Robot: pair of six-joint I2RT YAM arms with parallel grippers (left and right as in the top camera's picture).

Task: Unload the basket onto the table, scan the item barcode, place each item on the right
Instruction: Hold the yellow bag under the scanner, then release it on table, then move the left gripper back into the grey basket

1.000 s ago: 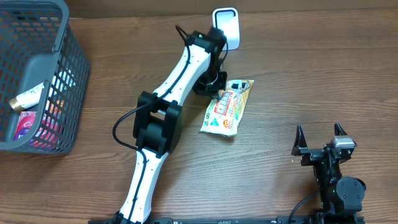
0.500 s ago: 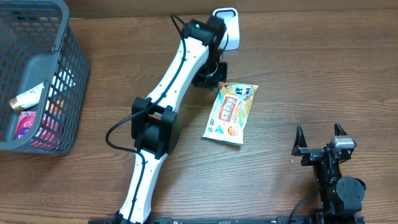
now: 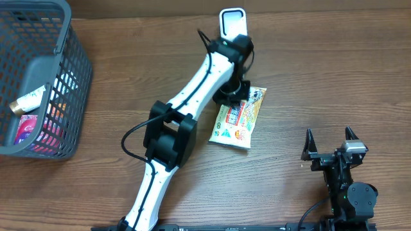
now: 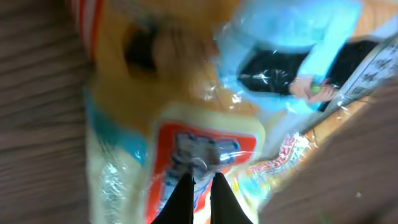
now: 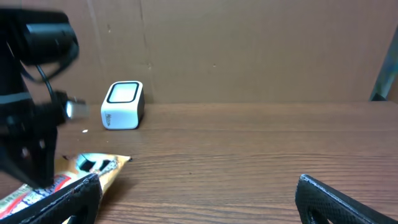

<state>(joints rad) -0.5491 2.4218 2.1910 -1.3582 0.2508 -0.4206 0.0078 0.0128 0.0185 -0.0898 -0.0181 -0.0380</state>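
Left end effector closed, tips on yellow plastic snack packet near white box-shaped scanner. Right end effector wide open, empty, well apart from scanner.

Wooden table, grey basket (far left), white scanner, 1 snack packet

The tabletop is brown wood grain with a dull, matt finish. The snack packet is glossy, crinkled plastic film that catches bright highlights. The scanner is smooth white plastic. The basket is a matt grey plastic lattice. The right end effector has matt black fingers.
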